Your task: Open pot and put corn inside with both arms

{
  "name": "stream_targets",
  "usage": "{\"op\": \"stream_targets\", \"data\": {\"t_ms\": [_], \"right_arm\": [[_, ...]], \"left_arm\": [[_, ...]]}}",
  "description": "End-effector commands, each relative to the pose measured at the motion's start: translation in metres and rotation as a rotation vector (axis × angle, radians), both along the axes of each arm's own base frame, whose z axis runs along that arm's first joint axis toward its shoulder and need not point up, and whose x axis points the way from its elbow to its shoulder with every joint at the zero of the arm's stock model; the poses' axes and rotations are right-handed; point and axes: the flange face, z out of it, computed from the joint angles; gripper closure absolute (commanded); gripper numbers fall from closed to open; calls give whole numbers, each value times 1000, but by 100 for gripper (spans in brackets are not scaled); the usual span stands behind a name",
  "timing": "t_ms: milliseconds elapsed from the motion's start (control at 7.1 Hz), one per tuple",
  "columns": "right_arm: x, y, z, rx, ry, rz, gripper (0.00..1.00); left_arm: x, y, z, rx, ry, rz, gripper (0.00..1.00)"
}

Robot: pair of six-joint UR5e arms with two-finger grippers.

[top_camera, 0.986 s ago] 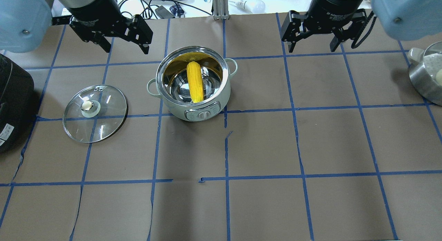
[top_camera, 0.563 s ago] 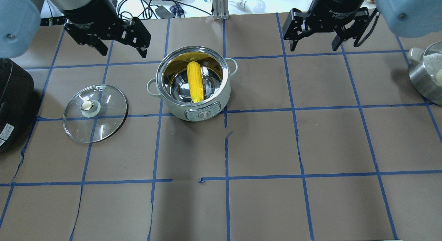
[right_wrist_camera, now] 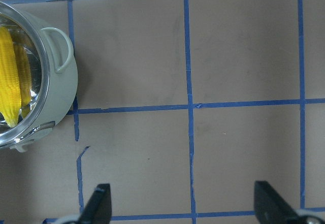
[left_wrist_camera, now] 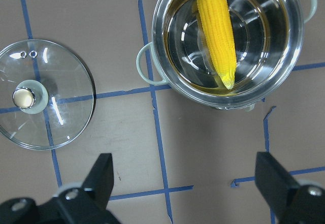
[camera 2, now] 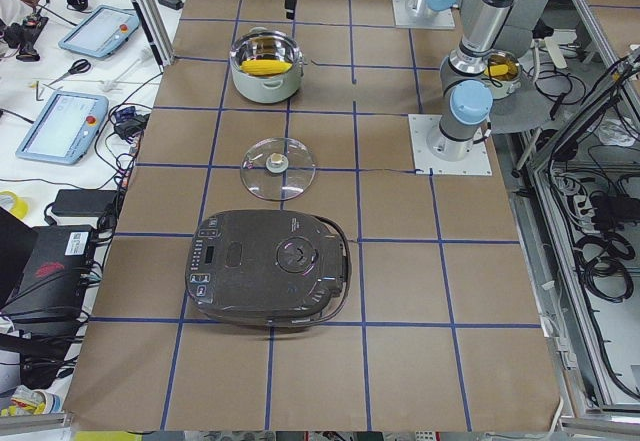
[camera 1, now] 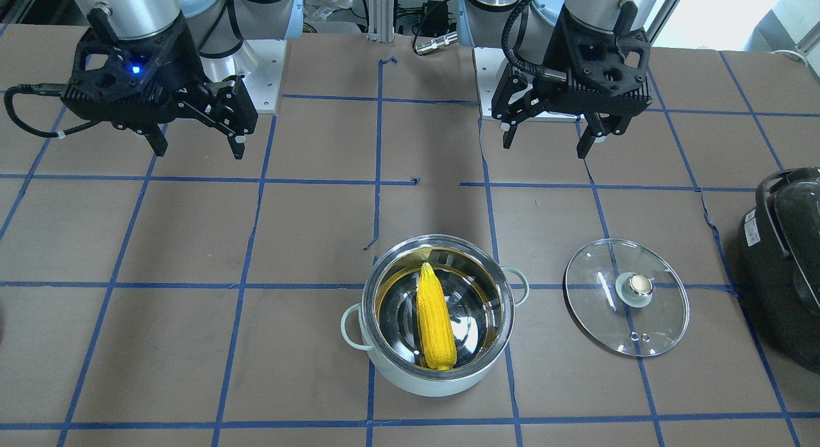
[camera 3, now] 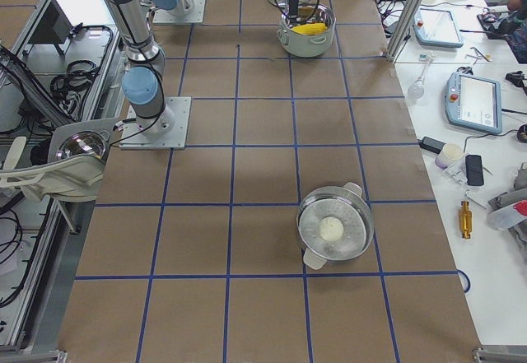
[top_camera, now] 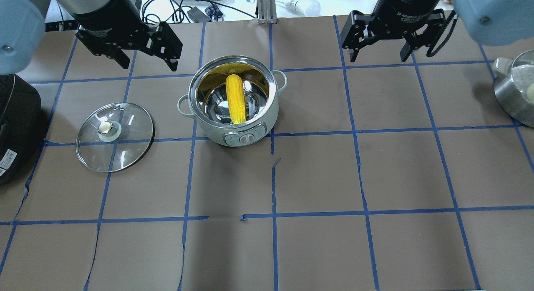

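The mint-green pot [top_camera: 250,134] stands open at the table's middle, also in the front view [camera 1: 410,380] and the left wrist view [left_wrist_camera: 147,69]. The yellow corn [top_camera: 235,98] lies inside it, also in the front view [camera 1: 435,326] and both wrist views [left_wrist_camera: 217,31] [right_wrist_camera: 9,89]. The glass lid [top_camera: 129,128] lies flat on the table left of the pot, knob up, also in the front view [camera 1: 660,319] and the left wrist view [left_wrist_camera: 66,107]. My left gripper [top_camera: 148,62] is open and empty, high behind the lid and pot. My right gripper [top_camera: 379,56] is open and empty, high at the back right.
A large black appliance [top_camera: 16,124] sits at the left edge, also in the left exterior view [camera 2: 270,266]. A steel steamer pot [top_camera: 515,91] with a white lump sits at the right edge. Blue tape lines grid the brown table.
My left gripper has stayed about where it was. My right gripper has not moved. Pot, corn and lid have not moved.
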Motion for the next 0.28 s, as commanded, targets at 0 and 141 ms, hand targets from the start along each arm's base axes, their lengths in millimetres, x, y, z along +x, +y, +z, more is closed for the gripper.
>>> {"op": "stream_targets", "data": {"t_ms": [0, 141], "right_arm": [[0, 0, 0, 1, 0, 0, 0], [0, 0, 0, 1, 0, 0, 0]], "left_arm": [[1, 2, 1, -1, -1, 2, 0], [0, 2, 1, -2, 0, 0, 0]]}}
